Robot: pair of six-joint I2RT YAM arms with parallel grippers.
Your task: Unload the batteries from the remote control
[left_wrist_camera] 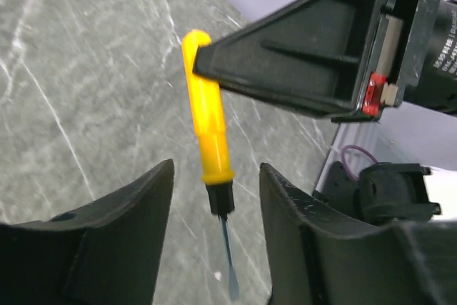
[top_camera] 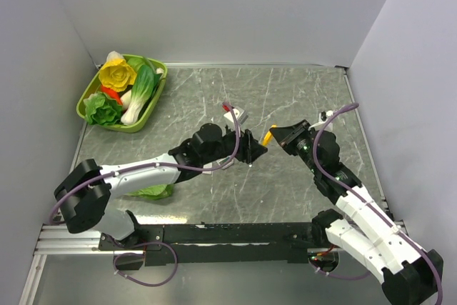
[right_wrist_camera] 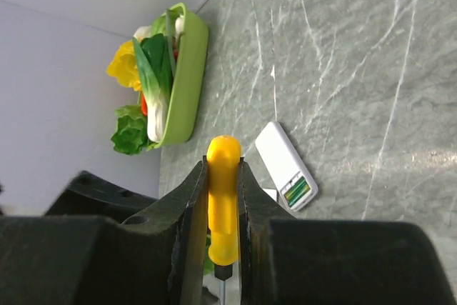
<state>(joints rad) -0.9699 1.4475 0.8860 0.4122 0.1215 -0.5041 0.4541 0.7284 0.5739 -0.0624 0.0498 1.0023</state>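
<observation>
The remote control [right_wrist_camera: 284,163], a slim white bar with a green patch [right_wrist_camera: 298,191] at one end, lies flat on the worktop [right_wrist_camera: 357,69]. The right claw [right_wrist_camera: 223,171] pinches the yellow screwdriver [right_wrist_camera: 223,219]; the left claw [left_wrist_camera: 216,169] is spread.

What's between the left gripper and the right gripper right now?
The yellow screwdriver: the right gripper pinches its handle, and its shaft sits between the open jaws of the left gripper. The left wrist view shows it best.
</observation>
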